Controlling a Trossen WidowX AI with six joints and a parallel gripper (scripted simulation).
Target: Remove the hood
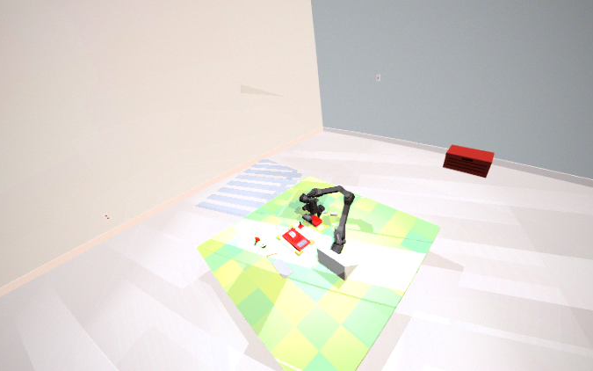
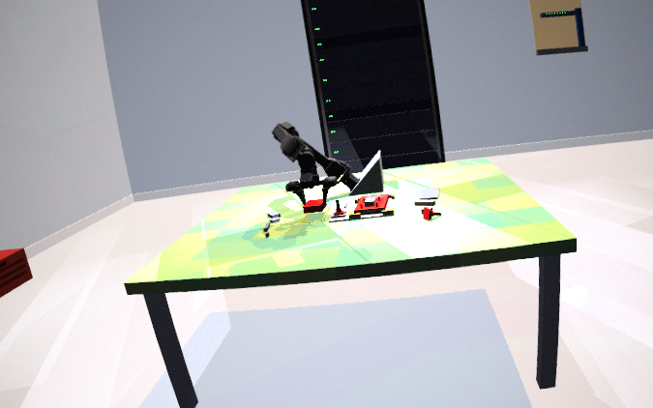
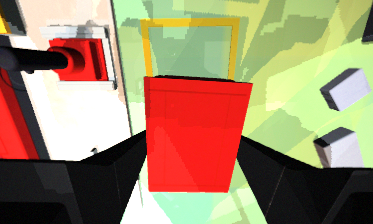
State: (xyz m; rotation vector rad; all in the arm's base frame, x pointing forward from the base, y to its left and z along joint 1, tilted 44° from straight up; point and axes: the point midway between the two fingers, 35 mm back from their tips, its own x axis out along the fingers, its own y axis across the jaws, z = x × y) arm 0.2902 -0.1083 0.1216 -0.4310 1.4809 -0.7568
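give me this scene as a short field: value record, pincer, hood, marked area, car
pincer: shut on the red hood
hood: red panel gripped by its two sides, off the toy car
marked area: yellow-outlined rectangle on the table, partly hidden by the hood in the wrist view
hood versus area: low over it in the exterior view; contact cannot be told
toy car: red, beside the marked area
task state: hood not yet released
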